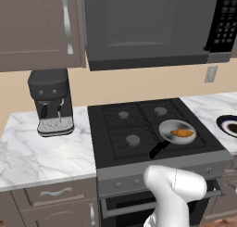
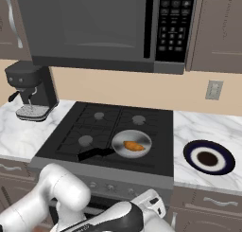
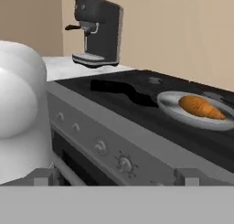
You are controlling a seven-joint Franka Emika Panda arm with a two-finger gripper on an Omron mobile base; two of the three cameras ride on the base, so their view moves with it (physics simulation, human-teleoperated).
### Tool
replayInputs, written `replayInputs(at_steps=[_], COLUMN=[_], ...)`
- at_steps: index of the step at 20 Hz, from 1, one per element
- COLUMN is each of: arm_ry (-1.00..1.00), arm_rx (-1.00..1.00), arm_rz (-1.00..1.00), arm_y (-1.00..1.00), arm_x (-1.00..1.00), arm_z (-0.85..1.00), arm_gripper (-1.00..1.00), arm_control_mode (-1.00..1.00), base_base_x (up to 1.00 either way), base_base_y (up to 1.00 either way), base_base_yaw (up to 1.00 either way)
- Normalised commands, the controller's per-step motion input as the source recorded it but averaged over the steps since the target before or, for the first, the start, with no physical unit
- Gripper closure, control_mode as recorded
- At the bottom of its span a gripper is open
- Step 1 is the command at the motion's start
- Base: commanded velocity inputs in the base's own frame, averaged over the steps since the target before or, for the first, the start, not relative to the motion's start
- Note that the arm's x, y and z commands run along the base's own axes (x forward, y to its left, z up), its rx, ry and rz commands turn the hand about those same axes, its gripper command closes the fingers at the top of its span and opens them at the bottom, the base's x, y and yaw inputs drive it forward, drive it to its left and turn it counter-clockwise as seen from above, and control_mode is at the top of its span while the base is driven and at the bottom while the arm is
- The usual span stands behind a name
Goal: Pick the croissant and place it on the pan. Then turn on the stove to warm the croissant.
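Hand view, item one: stove (image 3: pixel 151 127) front panel, grey, running from upper left down to lower right across my line of sight. Knobs (image 3: pixel 124 163) on it: four or so visible, the nearest large one just above my finger tips (image 3: pixel 187 176), a second a little further left along the panel.

Item two: the pan (image 3: pixel 183 109), silver, seated on the front right burner as the left base view shows it (image 1: pixel 177 131), black handle pointing toward the panel and leftward.

Item three: the croissant (image 3: pixel 202 107), golden-orange, lying inside the pan, touching its floor, long axis roughly across the pan. Also logged at (image 1: pixel 182 133) and (image 2: pixel 134 145). Judgement: the placing half of the job is done; the warming half is not yet begun.

Item four: my claw (image 3: pixel 118 177). Held low in front of the panel, below cooktop level, facing the knobs. Tips stand wide apart at the bottom of the hand view with nothing between them; open and empty.

Governing relation: the pan's burner is front right, so the knob I want should sit toward the right part of the panel; that is a guess, since no markings are legible. The large knob lies almost straight ahead and slightly up from my claw, close by. A short advance, then close and twist.

Sundries: coffee machine (image 1: pixel 50 101) on the left counter; dark plate (image 2: pixel 208 157) on the right counter; microwave (image 2: pixel 104 25) overhead.
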Motion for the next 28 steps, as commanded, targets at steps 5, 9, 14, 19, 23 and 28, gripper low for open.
replayInputs(at_steps=[5,9,14,19,23,28], arm_ry=[0.18,0.16,0.04,-0.1,-0.27,-0.25], arm_rx=[0.32,0.36,0.38,0.22,0.09,0.04], arm_rz=[-0.14,-0.14,-0.1,-0.01,0.0,-0.01], arm_y=[-0.09,-0.07,-0.11,-0.03,-0.12,-0.18], arm_x=[0.07,0.24,0.41,0.16,0.0,0.0], arm_z=[-0.34,-0.39,-0.37,-0.29,-0.34,-0.24], arm_gripper=[-1.0,-1.0,-1.0,-1.0,-1.0,-1.0], arm_control_mode=[-1.0,-1.0,-1.0,-1.0,-1.0,-1.0], base_base_x=[0.0,0.0,0.0,0.0,0.0,0.0], base_base_y=[0.0,0.0,0.0,0.0,0.0,0.0], base_base_yaw=[0.0,0.0,0.0,0.0,0.0,0.0])
